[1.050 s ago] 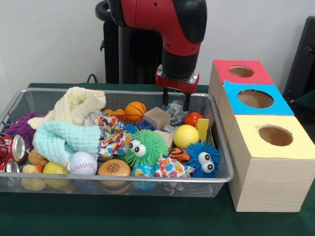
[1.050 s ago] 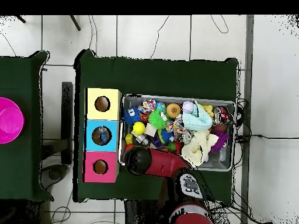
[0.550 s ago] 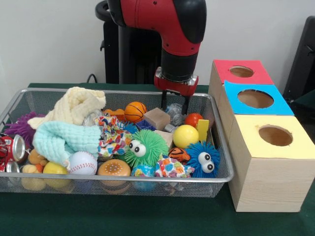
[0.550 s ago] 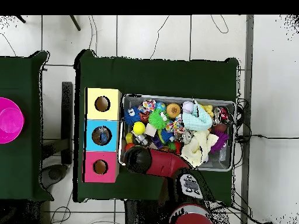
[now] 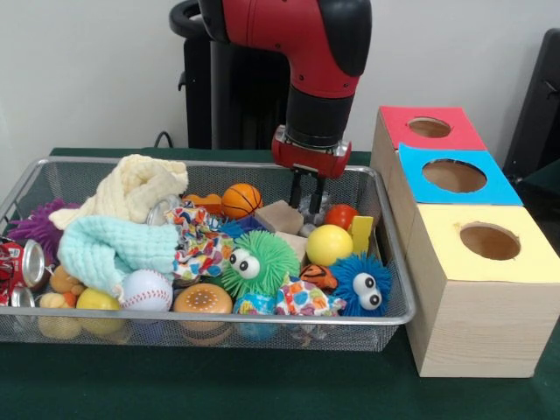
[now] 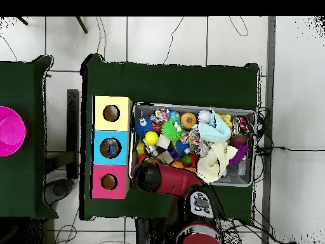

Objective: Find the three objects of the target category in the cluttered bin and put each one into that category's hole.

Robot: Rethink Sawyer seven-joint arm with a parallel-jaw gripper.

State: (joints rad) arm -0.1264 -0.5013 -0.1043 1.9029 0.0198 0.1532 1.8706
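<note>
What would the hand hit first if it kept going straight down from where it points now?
Most likely the crinkled silvery object the hand is already at, between the wooden block and red ball; depth is uncertain.

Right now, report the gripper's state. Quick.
Gripper: half-open at a crumpled silvery object at the back of the wire bin; what the object is cannot be told.

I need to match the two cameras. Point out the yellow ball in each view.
Front view: yellow ball sits right of centre in the bin, just behind the blue fuzzy toy.
Overhead view: yellow ball lies at the bin's left end, near the blue box.
Shared landmark: the blue fuzzy toy.
</note>
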